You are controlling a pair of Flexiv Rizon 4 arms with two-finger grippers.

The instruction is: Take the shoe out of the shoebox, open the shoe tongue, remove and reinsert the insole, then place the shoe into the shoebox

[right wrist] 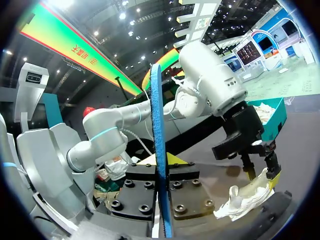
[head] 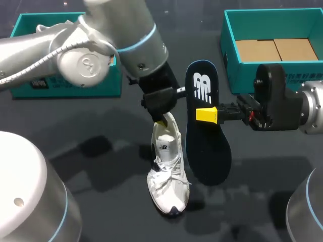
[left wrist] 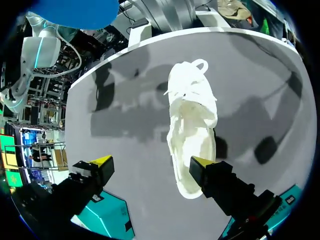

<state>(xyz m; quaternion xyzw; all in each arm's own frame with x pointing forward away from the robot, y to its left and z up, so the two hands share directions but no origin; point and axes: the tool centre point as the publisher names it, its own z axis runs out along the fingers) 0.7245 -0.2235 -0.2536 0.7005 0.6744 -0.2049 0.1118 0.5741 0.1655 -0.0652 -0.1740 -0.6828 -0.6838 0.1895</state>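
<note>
The right tool (head: 207, 115) is gripping the dark insole (head: 208, 156) at about mid-length, one finger on each face, and is holding it in the air just beside the white shoe (head: 169, 176), which is resting on the desk (head: 101, 151) with its toe toward the robot. With so much of the insole hanging free on both sides of that pinch, it is risking a bend, a twist or a slip in the grip once its end is pushed against the shoe. The left tool (left wrist: 150, 162) is standing wide open and gripping nothing, with one fingertip above the heel collar and the other over bare desk, so the shoe is being steadied from neither side and is likely to slide or tip under pressure. The tongue and laces may also be catching the insole's tip, and the two tools are working close enough to risk a knock. At the desk's far right the teal shoebox (head: 229, 30) is lying open, holding only flat brown cardboard (head: 272, 49). A second teal box (head: 75, 89) at the far left is hiding mostly behind the left arm, so I cannot tell what it is holding
</note>
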